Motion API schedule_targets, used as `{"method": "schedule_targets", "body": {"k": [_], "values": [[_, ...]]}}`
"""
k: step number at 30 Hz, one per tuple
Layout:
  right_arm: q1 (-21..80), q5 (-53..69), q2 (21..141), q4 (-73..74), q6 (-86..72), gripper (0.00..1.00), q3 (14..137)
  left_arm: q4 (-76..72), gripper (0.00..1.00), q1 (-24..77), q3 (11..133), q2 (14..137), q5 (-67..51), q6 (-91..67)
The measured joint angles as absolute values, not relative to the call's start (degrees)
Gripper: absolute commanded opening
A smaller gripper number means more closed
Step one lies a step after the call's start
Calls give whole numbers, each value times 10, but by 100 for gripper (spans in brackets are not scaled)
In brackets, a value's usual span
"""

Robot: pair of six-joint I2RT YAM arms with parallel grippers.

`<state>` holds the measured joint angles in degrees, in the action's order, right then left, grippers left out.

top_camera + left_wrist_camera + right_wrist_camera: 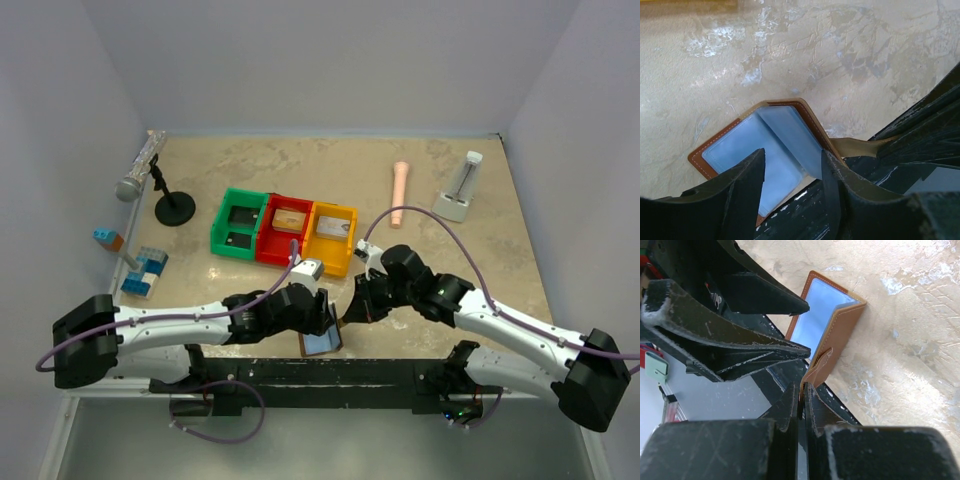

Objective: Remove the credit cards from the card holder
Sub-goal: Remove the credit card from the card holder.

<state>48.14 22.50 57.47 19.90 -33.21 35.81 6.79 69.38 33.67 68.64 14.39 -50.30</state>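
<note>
at the far left of the counter (500, 260) a grey microphone (138, 172) leans on a black stand with a round base (175, 210), and near it lie a small orange and blue block (108, 238) and a blue and white block piece (145, 272). the left arm reaches in from the left along the near edge. its left end effector (794, 155) hangs over the open card holder (735, 145) with its fingers (747, 182) standing apart, about halfway wide; the pale blue inside shows in the gap between them, and whether they touch it cannot be told. behind the arms, in the middle of the counter, three bins sit touching in a row: green bin (240, 223), red bin (270, 240) with a flat tan piece in it, and yellow bin (318, 250) with a flat grey piece in it. the card holder is at the near edge of the counter, in front of the bins and between the two end effectors, spread open, its brown stitched rim framing the blue inside. the right end effector (802, 387) is pinched tight on the edge of the brown outer cover, holding that half raised off the counter. further right, well apart from the arms, lie a pink cylinder (400, 185) and a white stand with an upright tube (460, 190).
</note>
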Motion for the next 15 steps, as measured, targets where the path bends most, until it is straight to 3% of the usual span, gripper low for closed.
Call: {"method": "schedule_targets", "body": {"k": [15], "values": [[495, 231, 579, 195, -336, 0, 362, 48, 53, 694, 336, 686, 136, -503]]}}
